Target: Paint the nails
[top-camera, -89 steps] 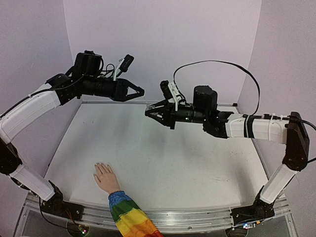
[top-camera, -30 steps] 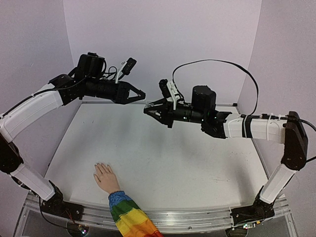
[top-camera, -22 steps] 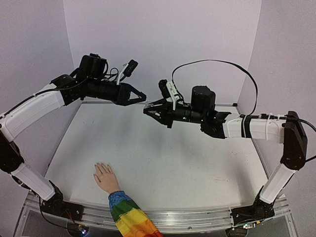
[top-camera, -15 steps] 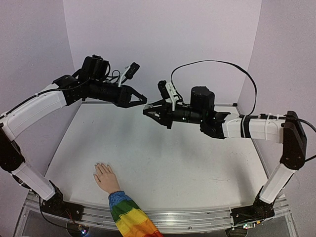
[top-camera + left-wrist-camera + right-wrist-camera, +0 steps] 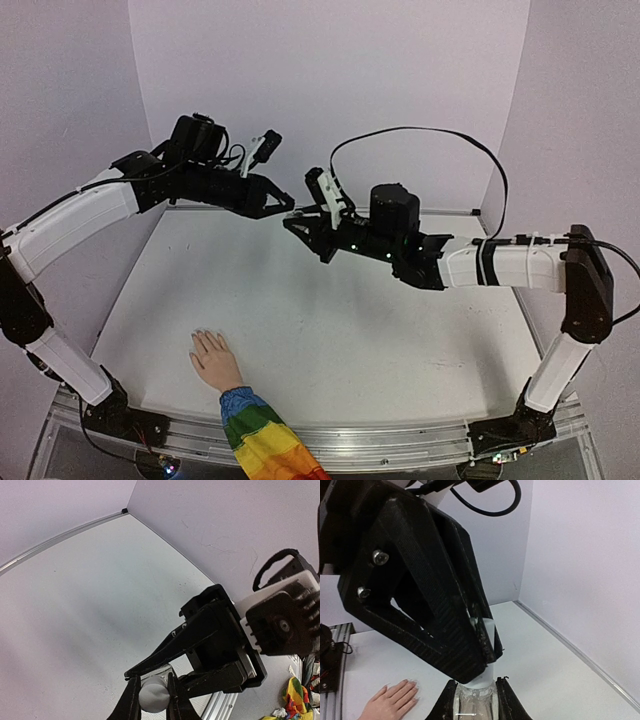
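The nails (image 5: 205,333) are small pale tips on a smooth, skin-coloured mannequin hand (image 5: 211,357). The hand lies flat, palm down, at the near left of the counter (image 5: 400,330). A rainbow-striped cloth sleeve (image 5: 262,440) covers its wrist and runs off the near edge. The counter is matte white with faint scuffs. Plain lavender walls (image 5: 330,80) enclose it on three sides.

The left arm (image 5: 80,215) and right arm (image 5: 510,265) are raised over the far middle of the counter, well apart from the hand, with their tips meeting. The left jaws are closed against a round white cap (image 5: 153,698). The right jaws are clamped on the clear bottle (image 5: 475,702) below that cap. Both sets of jaws are matte black and wedge-shaped. The arm links are white shells with black joints. A black cable (image 5: 420,135) loops above the right arm.

View differences:
- **Top view:** shows the arm layout and where the hand lies. The bottle and cap are hidden behind the jaw tips.
- **Left wrist view:** shows the cap end-on as a white disc between two fingers (image 5: 131,702), with the right jaws behind it.
- **Right wrist view:** shows the transparent bottle wall and the cap's cylindrical side. It also shows two screw heads (image 5: 379,556) on the left jaw body, and the hand with its nails at lower left.
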You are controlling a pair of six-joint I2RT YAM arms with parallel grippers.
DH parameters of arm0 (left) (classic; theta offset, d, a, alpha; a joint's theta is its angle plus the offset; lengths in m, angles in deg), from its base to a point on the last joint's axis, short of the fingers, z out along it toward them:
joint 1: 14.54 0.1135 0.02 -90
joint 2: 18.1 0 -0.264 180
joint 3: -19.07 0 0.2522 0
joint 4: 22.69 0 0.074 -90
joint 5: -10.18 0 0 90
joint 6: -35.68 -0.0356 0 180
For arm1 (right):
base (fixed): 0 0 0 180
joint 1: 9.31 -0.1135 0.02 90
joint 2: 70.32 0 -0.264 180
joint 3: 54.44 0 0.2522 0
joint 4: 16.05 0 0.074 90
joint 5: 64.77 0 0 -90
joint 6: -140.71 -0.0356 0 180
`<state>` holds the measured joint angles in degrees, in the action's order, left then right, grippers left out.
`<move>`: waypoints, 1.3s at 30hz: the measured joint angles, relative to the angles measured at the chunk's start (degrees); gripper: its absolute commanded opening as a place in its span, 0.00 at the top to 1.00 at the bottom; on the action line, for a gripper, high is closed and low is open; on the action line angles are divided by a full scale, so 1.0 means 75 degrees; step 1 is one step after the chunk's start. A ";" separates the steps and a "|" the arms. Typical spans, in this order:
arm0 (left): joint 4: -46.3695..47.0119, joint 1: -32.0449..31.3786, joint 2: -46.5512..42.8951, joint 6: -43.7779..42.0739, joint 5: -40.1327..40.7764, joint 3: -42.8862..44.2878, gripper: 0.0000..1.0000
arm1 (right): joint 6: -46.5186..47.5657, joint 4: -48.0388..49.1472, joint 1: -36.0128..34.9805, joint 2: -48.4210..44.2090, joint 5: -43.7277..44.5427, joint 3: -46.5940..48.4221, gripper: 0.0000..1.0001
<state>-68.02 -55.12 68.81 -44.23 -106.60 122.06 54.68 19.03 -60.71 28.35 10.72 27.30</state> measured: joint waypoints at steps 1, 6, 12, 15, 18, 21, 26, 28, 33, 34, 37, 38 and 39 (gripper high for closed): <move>-0.0012 -0.0003 0.0003 0.0044 0.0108 0.0000 1.00 | 0.0085 0.0073 -0.0079 0.0050 0.0329 0.0000 1.00; -0.0064 0.0006 0.0032 0.0169 0.0600 0.0000 1.00 | 0.0423 0.0361 -0.0309 0.0411 0.1323 0.0198 1.00; -0.0108 0.0064 0.0268 0.0364 0.0944 0.0207 1.00 | 0.0764 0.0431 -0.0361 0.0752 0.1900 0.0542 1.00; -0.0114 0.0076 0.0318 0.0440 0.0994 0.0256 1.00 | 0.0819 0.0428 -0.0358 0.0801 0.1970 0.0600 1.00; -0.0160 0.0090 0.0321 0.0364 0.0909 0.0259 1.00 | 0.0778 0.0344 -0.0306 0.0801 0.1684 0.0621 1.00; -0.0251 0.0178 0.0323 -0.0020 0.0580 0.0268 1.00 | 0.0597 0.0079 -0.0119 0.0790 0.0892 0.0729 1.00; -0.0399 0.0291 0.0341 -0.0988 -0.0391 0.0309 1.00 | -0.0061 -0.0542 0.0312 0.0568 -0.1046 0.0819 1.00; -0.0405 0.0335 0.0385 -0.1396 -0.0956 0.0356 1.00 | -0.0516 -0.0635 0.0493 0.0498 -0.1868 0.0833 1.00; -0.0399 0.0452 0.0423 -0.2194 -0.2361 0.0402 1.00 | -0.1958 -0.0350 0.0825 0.0487 -0.3949 0.0889 1.00; -0.0396 0.0475 0.0414 -0.2361 -0.2707 0.0417 1.00 | -0.2323 -0.0213 0.0863 0.0487 -0.4383 0.0912 1.00; -0.0358 0.0504 0.0361 -0.2690 -0.3503 0.0478 1.00 | -0.3287 0.0364 0.0901 0.0493 -0.5269 0.0956 1.00; -0.0341 0.0504 0.0326 -0.2792 -0.3756 0.0501 1.00 | -0.3596 0.0586 0.0898 0.0504 -0.5540 0.0991 1.00; -0.0312 0.0504 0.0280 -0.2888 -0.3975 0.0504 1.00 | -0.3870 0.0784 0.0895 0.0533 -0.5805 0.1055 1.00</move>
<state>-70.36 -51.34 70.91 -65.89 -136.42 125.84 25.65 24.91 -54.00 32.35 -32.82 35.22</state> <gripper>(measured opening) 0.160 0.224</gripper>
